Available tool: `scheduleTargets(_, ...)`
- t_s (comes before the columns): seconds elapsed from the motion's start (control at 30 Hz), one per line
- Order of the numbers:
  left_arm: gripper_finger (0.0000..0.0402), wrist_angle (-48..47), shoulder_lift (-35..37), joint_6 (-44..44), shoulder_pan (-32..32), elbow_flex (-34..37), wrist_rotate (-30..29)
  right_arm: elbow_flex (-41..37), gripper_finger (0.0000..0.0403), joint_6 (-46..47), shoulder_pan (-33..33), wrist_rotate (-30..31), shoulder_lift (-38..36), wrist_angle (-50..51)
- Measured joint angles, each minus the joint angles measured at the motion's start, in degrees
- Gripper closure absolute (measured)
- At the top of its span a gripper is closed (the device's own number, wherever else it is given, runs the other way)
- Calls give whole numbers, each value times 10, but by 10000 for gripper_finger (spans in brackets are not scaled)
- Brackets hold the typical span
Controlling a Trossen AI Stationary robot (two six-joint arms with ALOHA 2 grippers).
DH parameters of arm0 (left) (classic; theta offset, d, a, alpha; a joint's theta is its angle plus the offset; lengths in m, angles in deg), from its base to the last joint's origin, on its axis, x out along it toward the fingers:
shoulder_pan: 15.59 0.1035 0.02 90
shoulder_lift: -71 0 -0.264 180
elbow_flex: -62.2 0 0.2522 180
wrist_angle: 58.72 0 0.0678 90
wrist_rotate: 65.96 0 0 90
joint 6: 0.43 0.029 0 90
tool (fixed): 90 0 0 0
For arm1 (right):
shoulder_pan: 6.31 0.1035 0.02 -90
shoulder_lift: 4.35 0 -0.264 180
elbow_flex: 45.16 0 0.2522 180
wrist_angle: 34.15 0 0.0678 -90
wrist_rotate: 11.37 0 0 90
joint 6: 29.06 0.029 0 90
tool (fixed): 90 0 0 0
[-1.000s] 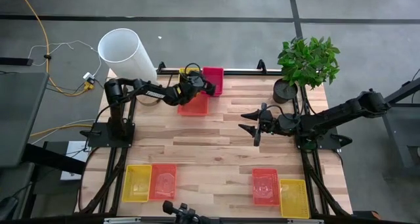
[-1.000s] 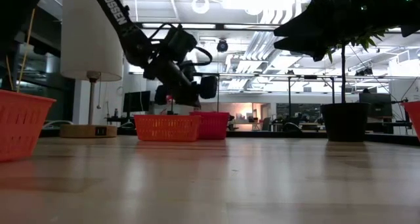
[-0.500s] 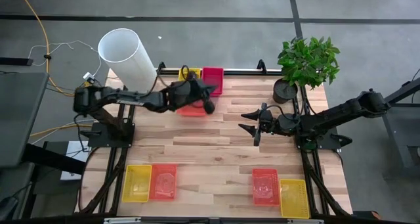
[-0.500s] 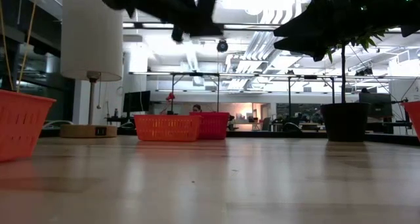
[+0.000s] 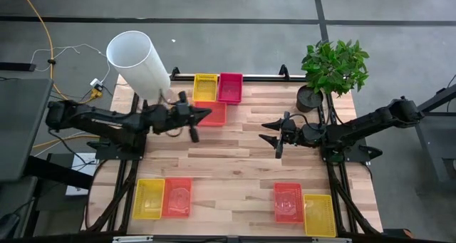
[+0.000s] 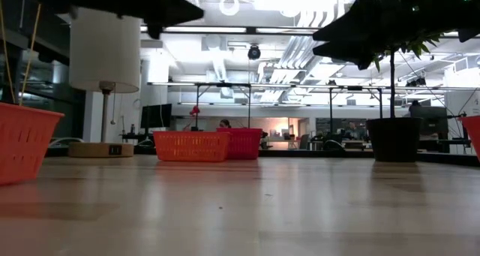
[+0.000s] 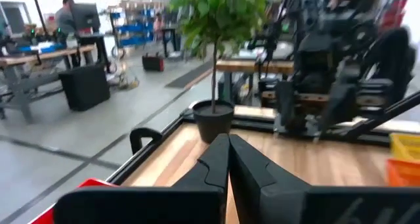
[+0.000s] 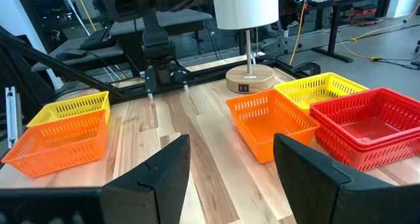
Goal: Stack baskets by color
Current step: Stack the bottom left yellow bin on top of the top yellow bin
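Note:
Three baskets stand at the table's far edge: a yellow one [image 5: 206, 86], a magenta one [image 5: 230, 88] and an orange one [image 5: 216, 115] just in front of them. At the near left a yellow basket [image 5: 148, 199] stands beside an orange one [image 5: 177, 197]. At the near right an orange-red basket [image 5: 288, 202] stands beside a yellow one [image 5: 319, 214]. My left gripper [image 5: 206, 113] is shut on nothing, pointing level, high above the table by the far orange basket's near left corner. My right gripper [image 5: 264, 131] hangs open and empty over the table's right middle.
A tall white cylinder [image 5: 137, 61] stands at the far left corner. A potted plant [image 5: 333, 68] stands at the far right corner. Bare wood [image 5: 228, 164] lies between the basket groups.
My left gripper has drawn back from the far baskets toward the table's left and near edges. It has risen and tipped up to level, staying shut. The yellow basket that its arm covered now shows. No basket has moved.

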Motion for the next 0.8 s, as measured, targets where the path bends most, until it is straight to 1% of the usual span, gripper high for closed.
scheduleTargets(0.07,401,19,37,0,-5,37,11,0,197,-2,0,0,0,-2)
scheduleTargets(0.23,401,43,109,-5,-16,106,77,0,197,-4,0,0,0,-8)
scheduleTargets(0.3,401,43,129,-5,-23,125,84,0,197,-4,0,0,0,-9)
scheduleTargets(0.5,401,54,161,-5,-40,158,50,0,197,-4,0,0,0,-9)
scheduleTargets(0.8,401,54,162,-5,-50,163,25,0,197,-19,0,-2,0,-9)
